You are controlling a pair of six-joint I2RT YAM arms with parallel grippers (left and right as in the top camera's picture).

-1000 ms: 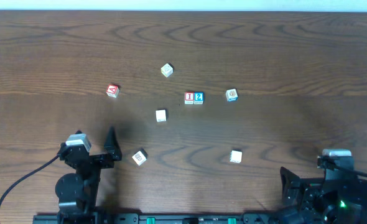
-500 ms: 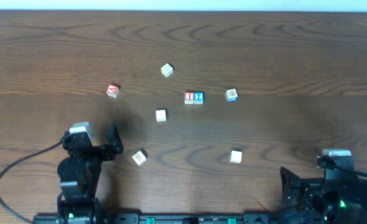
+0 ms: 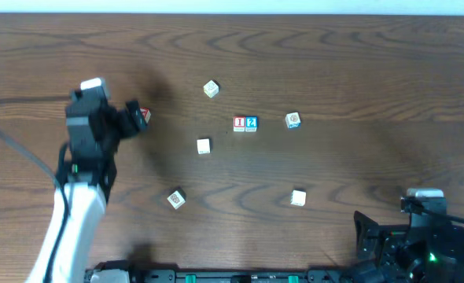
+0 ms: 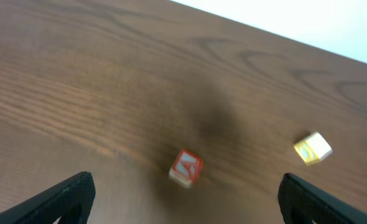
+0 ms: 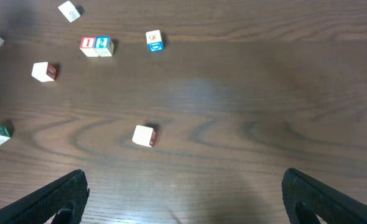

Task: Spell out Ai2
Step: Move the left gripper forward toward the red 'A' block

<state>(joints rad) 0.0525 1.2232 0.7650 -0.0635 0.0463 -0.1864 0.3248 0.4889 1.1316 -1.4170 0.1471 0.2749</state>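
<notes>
The red A cube (image 3: 144, 115) lies at mid-left of the table, partly covered by my left gripper (image 3: 132, 122). In the left wrist view the A cube (image 4: 185, 168) sits tilted just ahead of the left gripper (image 4: 185, 202), whose jaws are wide open and apart from it. The red I cube (image 3: 239, 123) and the blue 2 cube (image 3: 251, 123) stand side by side and touching at the table's centre; the right wrist view shows the I cube (image 5: 88, 45) and the 2 cube (image 5: 102, 45) far off. My right gripper (image 5: 183, 196) rests open and empty at the front right.
Pale cubes lie scattered: one at the back (image 3: 211, 88), one left of centre (image 3: 204, 145), one front left (image 3: 176, 198), one front right (image 3: 297, 197). A cube with an orange-and-blue mark (image 3: 292, 119) sits right of the 2. The right arm's gripper and wrist fill the front right corner.
My left arm has swung from the front left up and back to the A cube, staying open. The right arm and all cubes have not moved.
</notes>
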